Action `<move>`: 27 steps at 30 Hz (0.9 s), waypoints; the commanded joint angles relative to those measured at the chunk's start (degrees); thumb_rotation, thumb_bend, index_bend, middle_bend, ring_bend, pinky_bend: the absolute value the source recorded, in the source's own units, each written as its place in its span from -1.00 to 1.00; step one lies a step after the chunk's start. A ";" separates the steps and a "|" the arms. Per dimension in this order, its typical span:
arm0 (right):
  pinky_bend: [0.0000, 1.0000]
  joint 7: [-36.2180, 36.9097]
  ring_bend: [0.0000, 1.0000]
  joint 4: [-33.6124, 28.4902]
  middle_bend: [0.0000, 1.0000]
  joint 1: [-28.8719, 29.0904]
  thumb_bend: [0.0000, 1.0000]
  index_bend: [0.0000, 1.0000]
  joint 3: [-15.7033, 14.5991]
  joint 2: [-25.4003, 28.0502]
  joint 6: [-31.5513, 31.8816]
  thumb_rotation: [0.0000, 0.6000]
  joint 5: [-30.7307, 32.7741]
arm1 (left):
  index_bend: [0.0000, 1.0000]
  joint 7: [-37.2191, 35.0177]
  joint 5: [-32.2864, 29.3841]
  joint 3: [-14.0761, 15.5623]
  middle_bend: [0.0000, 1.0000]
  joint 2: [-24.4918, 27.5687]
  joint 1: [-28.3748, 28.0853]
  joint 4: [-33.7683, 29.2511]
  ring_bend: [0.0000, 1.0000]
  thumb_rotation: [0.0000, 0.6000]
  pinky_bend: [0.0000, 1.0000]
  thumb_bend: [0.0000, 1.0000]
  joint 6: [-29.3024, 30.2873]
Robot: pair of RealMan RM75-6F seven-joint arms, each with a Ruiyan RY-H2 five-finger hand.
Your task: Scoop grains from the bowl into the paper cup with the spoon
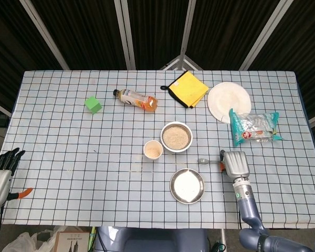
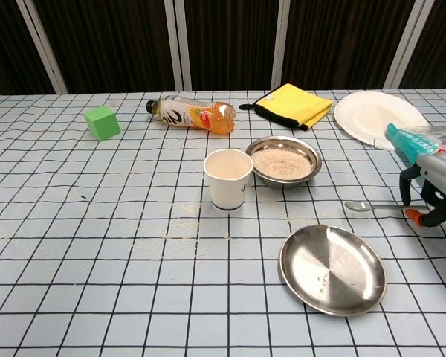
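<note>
Steel spoon (image 2: 366, 206): just one, and the right hand (image 2: 430, 190) has the handle end pinched between its fingers. Bowl of the spoon points toward the middle of the table and looks lifted a bit off the cloth, shadow under it in the chest view.
Spoon location: right of the grain bowl, just behind the empty steel plate.
Grain bowl (image 1: 176, 137): one, metal, round, filled with pale grains, sitting mid-table.
Paper cup (image 2: 228, 178): one, upright, just left of the bowl and in front of it, nearly touching. There's dark print low on its side but it's too small for me to read. Head view shows some grain inside it.
Spilled grains (image 2: 180, 229): loose scatter on the cloth in front of the cup, can't count those.
Steel plate (image 2: 332, 268): one, shiny, nearest the robot, nothing in it.
Left hand (image 1: 1, 170): way off at the left table edge, holding nothing, dark fingers straight and a little apart.
White plate (image 1: 229, 101): one, far right.
Snack bag (image 1: 253, 127): one, clear plastic with teal and a red label, lying just in front of the white plate. Can't make out the wording.
Yellow cloth (image 1: 188, 88): one, folded, black trim.
Bottle (image 2: 192, 115): one, lying on its side, orange drink, label shows a big "2".
Green cube (image 1: 93, 104): one, far left.
Table (image 1: 68, 142): white cloth with black grid.
</note>
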 commanded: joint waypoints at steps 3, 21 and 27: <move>1.00 -0.97 1.00 -2.81 0.89 0.25 -0.01 0.19 1.15 2.07 1.96 1.00 -0.89 | -1.00 -0.03 0.05 0.01 -1.00 -0.01 0.01 -0.02 -1.00 1.00 -1.00 -1.00 0.05; 1.00 -12.85 1.00 8.23 0.89 9.92 0.00 0.22 4.33 -3.67 6.81 1.00 -10.02 | -1.00 -2.35 -1.37 -0.25 -1.00 0.98 -0.65 -0.83 -1.00 1.00 -1.00 -1.00 -2.10; 1.00 -16.06 1.00 16.68 0.89 13.67 0.00 0.22 3.88 -8.63 6.90 1.00 -12.97 | -1.00 -3.52 -1.30 -0.07 -1.00 1.59 -1.00 -1.25 -1.00 1.00 -1.00 -1.00 -3.09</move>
